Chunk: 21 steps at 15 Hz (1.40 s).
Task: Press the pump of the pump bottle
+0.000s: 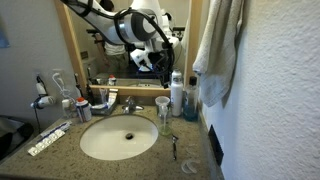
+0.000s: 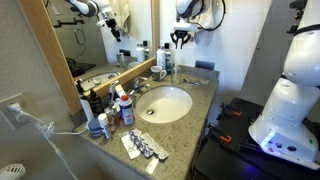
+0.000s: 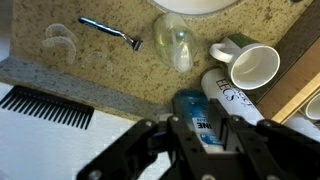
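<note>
A white bottle with a narrow pump-like top [image 1: 176, 90] stands beside a blue bottle [image 1: 188, 99] on the counter, to the side of the sink; both show in an exterior view [image 2: 166, 60]. My gripper [image 1: 160, 62] [image 2: 180, 40] hangs above them. In the wrist view the gripper [image 3: 205, 122] is open and empty. The blue bottle [image 3: 195, 105] shows between its fingers from above, and the white bottle [image 3: 232, 95] lies just beside it. I cannot tell whether the fingers touch either bottle.
A white mug [image 3: 252, 66], a clear glass [image 3: 175, 42] and a razor lie on the granite counter [image 3: 100, 65], and a black comb on a white surface beside it. The round sink [image 1: 118, 138] is in the middle. A towel [image 1: 215, 45] hangs on the wall and toiletries [image 2: 115, 108] stand by the mirror.
</note>
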Tool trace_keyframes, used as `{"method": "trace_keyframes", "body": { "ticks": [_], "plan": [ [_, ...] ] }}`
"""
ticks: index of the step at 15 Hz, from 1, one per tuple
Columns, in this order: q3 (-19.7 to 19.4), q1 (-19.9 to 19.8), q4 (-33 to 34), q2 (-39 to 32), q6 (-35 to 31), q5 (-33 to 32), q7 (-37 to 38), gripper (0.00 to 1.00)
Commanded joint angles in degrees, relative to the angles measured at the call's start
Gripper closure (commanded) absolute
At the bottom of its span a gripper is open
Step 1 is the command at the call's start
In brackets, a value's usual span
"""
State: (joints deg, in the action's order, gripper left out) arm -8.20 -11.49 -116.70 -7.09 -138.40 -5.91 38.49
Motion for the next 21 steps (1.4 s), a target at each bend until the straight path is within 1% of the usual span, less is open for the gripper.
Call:
{"method": "trace_keyframes", "body": {
  "ticks": [1, 2, 3, 4, 5, 6, 7, 16, 21],
  "plan": [
    [-1.4, 1.1, 0.8, -1.6, -0.4, 1.9, -1.3, 0.93],
    [-1.6, 1.2, 0.6, -1.8, -1.1, 1.9, -1.6, 0.97],
    [-1.7, 1.2, 0.4, -2.2, -1.5, 1.9, -1.5, 0.97],
    [-1.8, 1.2, 0.2, -2.5, -1.9, 2.1, -1.7, 0.99],
    [-1.9, 1.2, 0.0, -2.8, -2.5, 2.1, -1.7, 0.94],
    [-2.0, 1.2, -0.1, -3.2, -2.9, 2.1, -1.6, 0.94],
    [-2.0, 1.2, -0.3, -3.7, -3.5, 2.4, -1.9, 0.92],
    [-2.1, 1.2, -1.1, -7.6, -10.1, 8.1, -6.2, 0.94],
    [-2.7, 1.4, -1.1, -9.0, -10.7, 9.9, -7.6, 0.94]
  ]
}}
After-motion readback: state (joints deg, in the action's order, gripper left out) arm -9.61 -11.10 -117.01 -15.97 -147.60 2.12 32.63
